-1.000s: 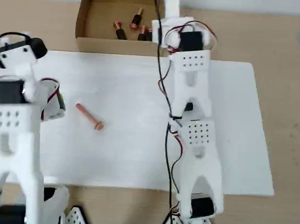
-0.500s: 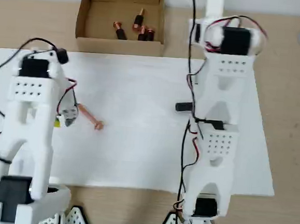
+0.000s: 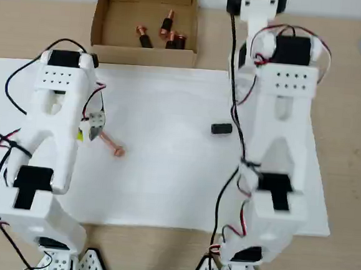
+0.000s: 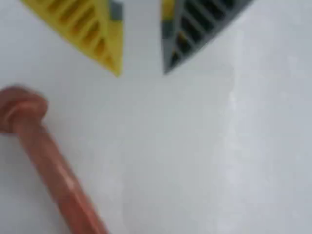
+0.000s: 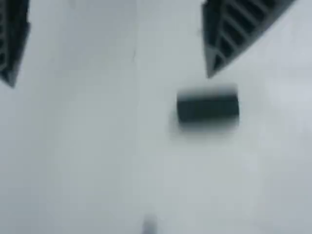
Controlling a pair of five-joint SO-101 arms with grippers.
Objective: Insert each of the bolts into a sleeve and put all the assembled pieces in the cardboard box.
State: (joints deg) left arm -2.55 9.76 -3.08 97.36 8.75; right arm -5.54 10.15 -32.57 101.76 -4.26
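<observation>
1. I see one loose bolt lying flat on the white sheet, on the left arm's side.
2. The left gripper hangs just beside the bolt's near end, its jaws a little apart and holding nothing.
3. The black sleeve lies on its side on the sheet, well apart from the bolt and just beside the right arm.
4. My right gripper is over the sleeve, jaws spread wide and empty.
5. The cardboard box beyond the sheet holds assembled pieces.
</observation>
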